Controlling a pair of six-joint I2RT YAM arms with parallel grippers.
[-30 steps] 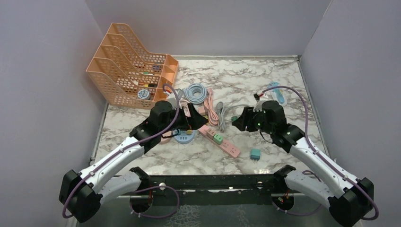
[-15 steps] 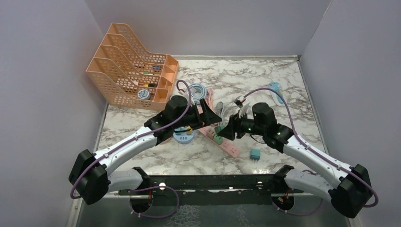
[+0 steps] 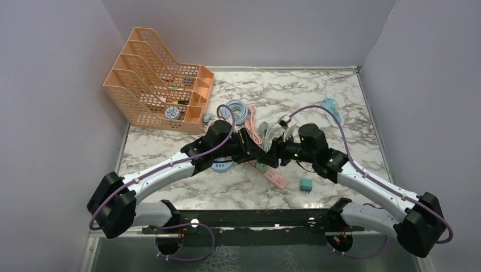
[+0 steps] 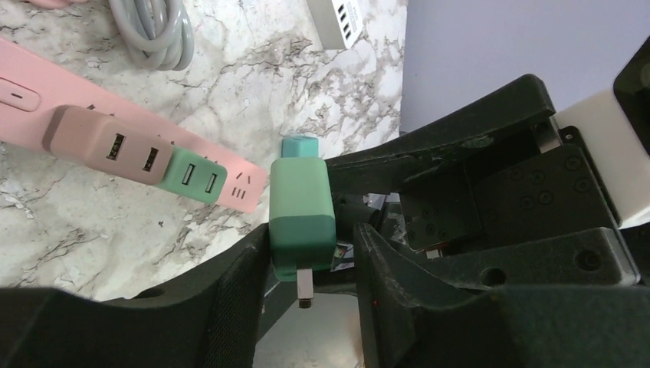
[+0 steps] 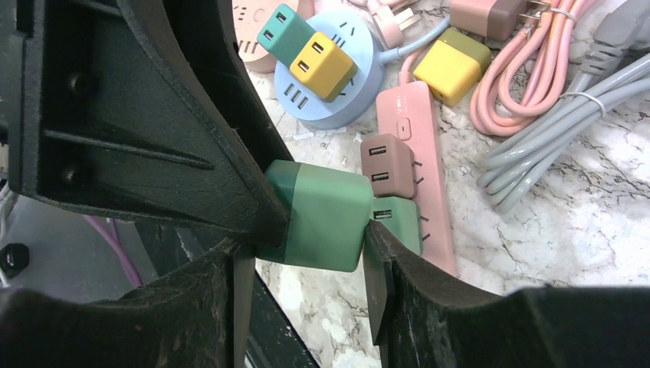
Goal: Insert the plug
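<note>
Green plug [image 5: 322, 218] held between two grippers over the pink power strip [image 5: 429, 192].
It is clenched by the right gripper [image 5: 310, 268] near the table's middle and flanked by the left gripper [image 4: 312, 241], whose grip cannot be told.

In the left wrist view the pink power strip [image 4: 23, 115] runs off the left edge. Whether the left gripper [image 4: 313, 238] truly presses the green plug [image 4: 303, 211] past the strip's end cannot be told. From above, it and the right gripper [image 3: 273, 156] cover the strip's upper-left end and the plug over it.
</note>
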